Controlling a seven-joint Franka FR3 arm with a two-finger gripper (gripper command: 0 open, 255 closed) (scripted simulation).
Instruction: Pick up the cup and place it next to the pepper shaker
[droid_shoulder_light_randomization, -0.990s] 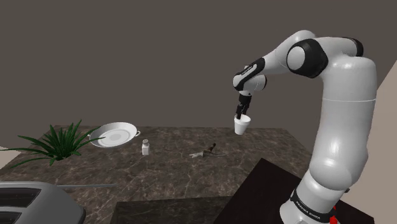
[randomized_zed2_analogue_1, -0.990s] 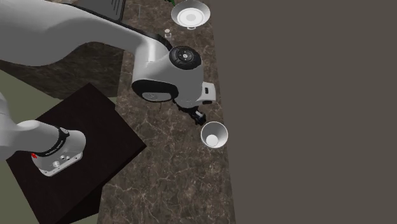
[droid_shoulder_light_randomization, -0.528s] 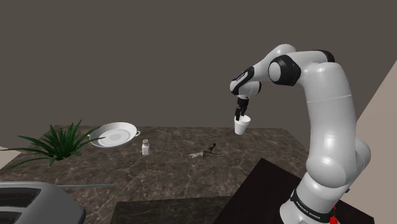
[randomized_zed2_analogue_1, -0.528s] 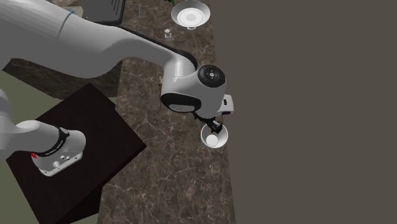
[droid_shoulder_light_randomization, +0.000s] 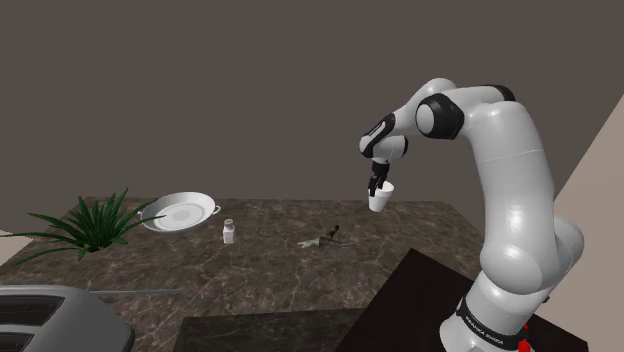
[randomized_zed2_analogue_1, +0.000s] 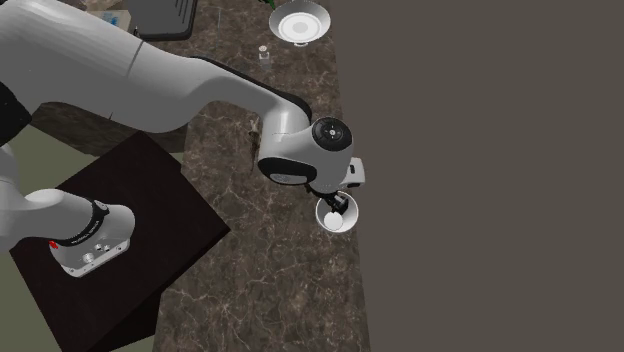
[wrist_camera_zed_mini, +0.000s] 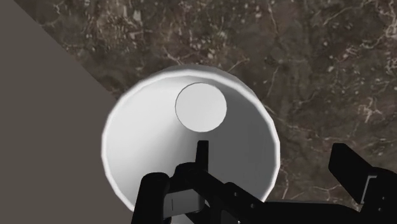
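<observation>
Arm (droid_shoulder_light_randomization: 512, 200) arched forward, wrist (droid_shoulder_light_randomization: 385, 141) angled down, gripper (droid_shoulder_light_randomization: 375, 186) with fingers apart.

We find the light dim and even, its source not plain. The white arm (droid_shoulder_light_randomization: 510, 200) and the pale inside of the cup (wrist_camera_zed_mini: 146, 140) stand brightest, softly shaded toward their edges, while the dark marbled counter (droid_shoulder_light_randomization: 270, 270) and the flat grey-brown wall (droid_shoulder_light_randomization: 200, 90) stay murky.

counter (droid_shoulder_light_randomization: 270, 270): dark marble | on it: toaster (droid_shoulder_light_randomization: 50, 318), plant (droid_shoulder_light_randomization: 95, 225), white bowl (droid_shoulder_light_randomization: 180, 212), pepper shaker (droid_shoulder_light_randomization: 229, 232), small brown object (droid_shoulder_light_randomization: 322, 239), white cup (droid_shoulder_light_randomization: 378, 204)

Shoulder cam side-on, 2nd ext overhead, wrist cam close, all share cup (droid_shoulder_light_randomization: 380, 199)
</observation>
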